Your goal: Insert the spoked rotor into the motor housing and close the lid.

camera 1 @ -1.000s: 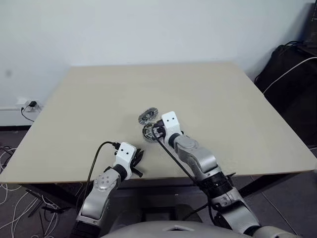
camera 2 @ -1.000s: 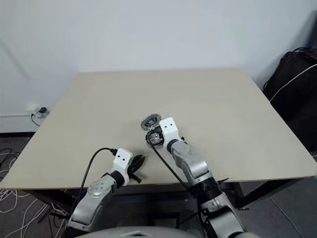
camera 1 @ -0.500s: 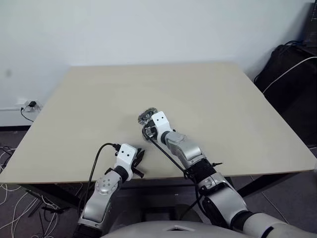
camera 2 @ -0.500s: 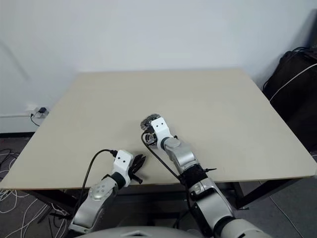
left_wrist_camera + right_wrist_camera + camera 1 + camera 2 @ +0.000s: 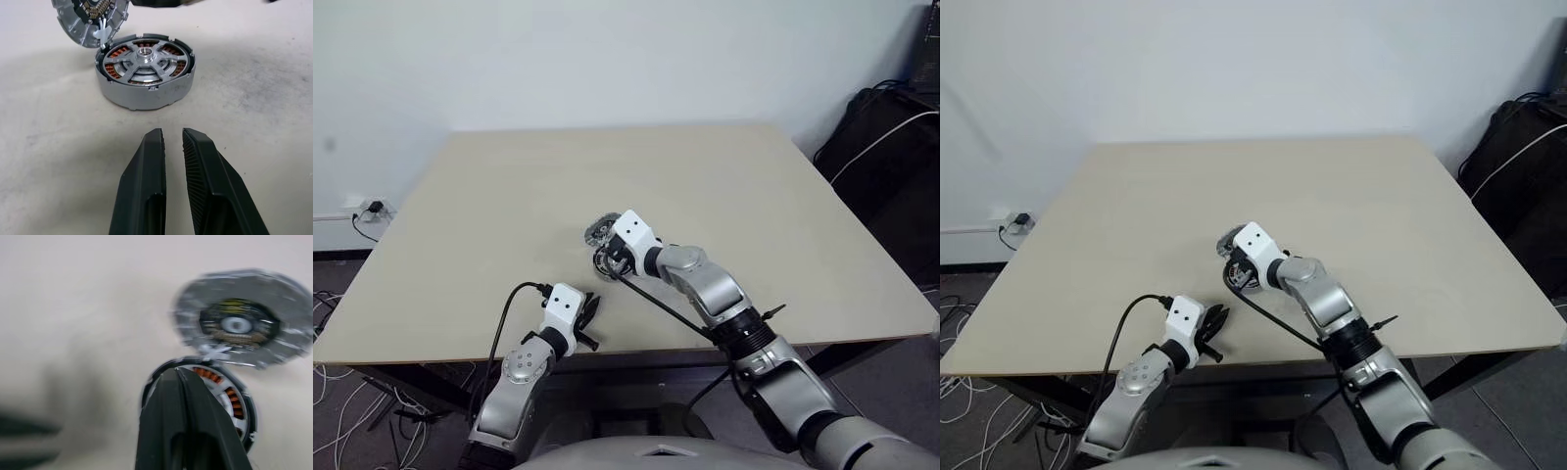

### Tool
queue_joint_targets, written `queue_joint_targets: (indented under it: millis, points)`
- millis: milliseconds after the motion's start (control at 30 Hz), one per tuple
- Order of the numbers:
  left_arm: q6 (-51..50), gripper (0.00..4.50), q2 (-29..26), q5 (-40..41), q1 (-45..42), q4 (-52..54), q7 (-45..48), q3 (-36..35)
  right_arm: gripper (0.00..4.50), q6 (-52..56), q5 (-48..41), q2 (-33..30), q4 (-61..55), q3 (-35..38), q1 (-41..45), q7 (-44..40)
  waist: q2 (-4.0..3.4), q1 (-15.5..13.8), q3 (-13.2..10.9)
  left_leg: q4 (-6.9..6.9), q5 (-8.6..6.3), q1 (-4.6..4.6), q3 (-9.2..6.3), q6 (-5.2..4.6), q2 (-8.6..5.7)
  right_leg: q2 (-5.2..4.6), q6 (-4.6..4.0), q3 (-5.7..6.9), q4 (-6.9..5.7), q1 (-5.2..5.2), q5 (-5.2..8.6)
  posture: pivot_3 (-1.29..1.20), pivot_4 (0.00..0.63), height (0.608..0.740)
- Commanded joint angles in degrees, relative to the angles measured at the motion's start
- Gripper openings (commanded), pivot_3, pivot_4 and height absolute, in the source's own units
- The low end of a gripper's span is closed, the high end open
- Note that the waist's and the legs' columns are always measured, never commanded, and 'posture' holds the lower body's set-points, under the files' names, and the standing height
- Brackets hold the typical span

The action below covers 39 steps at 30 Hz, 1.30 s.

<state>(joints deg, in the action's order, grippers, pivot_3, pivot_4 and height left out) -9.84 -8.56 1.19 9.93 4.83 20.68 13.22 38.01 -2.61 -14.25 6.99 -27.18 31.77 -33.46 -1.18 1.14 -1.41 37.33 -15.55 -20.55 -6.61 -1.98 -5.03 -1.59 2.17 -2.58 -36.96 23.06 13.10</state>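
— Where's the spoked rotor (image 5: 145,55)?

— Seated in the motor housing (image 5: 146,90) on the table (image 5: 754,196); the left wrist view shows spokes over copper windings. The lid (image 5: 88,19) leans tilted against the housing's far edge.

— Grippers?

— Left gripper (image 5: 172,138) slightly open, empty, near the housing. Right gripper (image 5: 177,374) looks pinched together over the housing's rim — blurred.

Beige table (image 5: 509,196) stands against a plain white wall (image 5: 607,59). Wall socket (image 5: 374,207) at 9 o'clock; black bag (image 5: 886,147) at 3 o'clock.
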Motion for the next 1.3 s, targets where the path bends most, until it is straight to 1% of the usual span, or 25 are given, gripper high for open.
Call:
queue_joint_targets:
  millis: [33,100,167,267,467,633,1067,1100,1167,1200,1300]
  points:
    - [1.3,0.65,0.4,0.5,-1.3,0.1,0.5,0.4,1.27,-0.4,4.4,-3.4,-3.1,-5.6,3.5,-5.3,0.0,0.0,0.0,0.02,0.0,0.0,0.0,0.0,0.0,0.0,0.01,0.01,0.0,0.0,0.0,0.0,0.0,0.74]
    - [1.4,0.65,0.5,0.4,-1.5,-0.2,0.5,0.5,1.89,-1.8,8.1,-6.0,-2.4,-9.9,5.3,-8.2,0.02,-0.2,0.0,0.04,0.0,0.0,-0.01,0.0,0.0,-0.01,0.01,0.03,0.0,-0.02,0.0,0.0,0.0,0.74]
    - [1.5,0.65,0.7,0.4,-1.6,-0.4,0.6,0.5,2.59,-2.8,9.9,-7.3,-1.9,-12.3,6.5,-10.8,0.04,-0.3,0.0,0.06,0.0,0.0,-0.02,0.0,0.0,-0.01,0.02,0.05,0.0,-0.02,0.0,0.0,0.0,0.74]
    - [1.7,0.65,0.9,0.4,-1.6,-0.6,0.6,0.6,2.59,-4.6,13.0,-8.1,0.8,-15.6,9.7,-14.9,0.06,-0.4,0.0,0.06,0.0,0.0,-0.03,0.01,0.0,0.0,0.01,0.04,0.0,-0.01,-0.01,0.0,0.0,0.74]
    - [2.2,0.65,1.2,0.4,-0.5,-0.2,-0.1,0.4,2.59,-8.6,16.5,-6.4,9.0,-17.4,13.2,-18.3,0.13,-0.6,0.0,0.07,0.01,0.0,-0.05,0.02,0.0,-0.01,0.0,0.06,0.0,-0.03,-0.01,0.0,0.0,0.74]
    - [2.5,0.65,1.3,0.5,0.6,0.4,-0.7,0.1,2.59,-11.4,18.5,-4.5,15.0,-17.2,14.5,-19.9,0.13,-0.6,0.0,0.06,0.0,0.0,-0.05,0.02,-0.01,-0.01,-0.01,0.05,0.0,0.0,-0.02,0.0,0.0,0.74]
    - [3.2,0.65,1.8,0.5,1.1,0.4,-1.9,-0.6,2.59,-16.5,22.4,-1.7,25.7,-15.8,16.6,-21.5,0.12,-0.5,0.0,0.06,0.03,0.02,-0.05,0.08,-0.01,0.0,-0.06,0.06,-0.06,0.0,-0.05,0.0,0.0,0.74]
    - [3.3,0.65,1.8,0.5,1.0,0.4,-2.0,-0.6,2.2,-16.7,22.7,-1.5,26.3,-15.6,16.7,-21.5,0.13,-0.5,0.0,0.06,0.04,0.02,-0.05,0.09,-0.01,0.0,-0.07,0.06,-0.07,0.0,-0.06,0.0,0.0,0.74]
    - [3.3,0.65,1.9,0.5,0.9,0.2,-2.0,-0.6,1.67,-17.1,23.1,-1.1,27.2,-15.3,16.9,-21.6,0.14,-0.5,0.1,0.06,0.05,0.04,-0.05,0.1,-0.01,0.01,-0.07,0.06,-0.09,0.0,-0.06,0.0,0.0,0.74]
    - [3.3,0.65,2.0,0.5,0.9,0.2,-2.1,-0.6,1.3,-17.3,23.4,-0.9,27.6,-15.1,16.9,-21.6,0.14,-0.5,0.1,0.06,0.05,0.04,-0.06,0.11,-0.01,0.01,-0.07,0.06,-0.1,-0.01,-0.06,0.0,0.0,0.74]
    - [3.4,0.65,2.1,0.5,0.8,0.0,-2.2,-0.7,0.37,-17.8,23.8,-0.4,28.4,-14.5,17.0,-21.5,0.17,-0.5,0.1,0.06,0.06,0.06,-0.06,0.13,0.0,0.02,-0.07,0.06,-0.12,-0.01,-0.06,0.0,0.0,0.74]
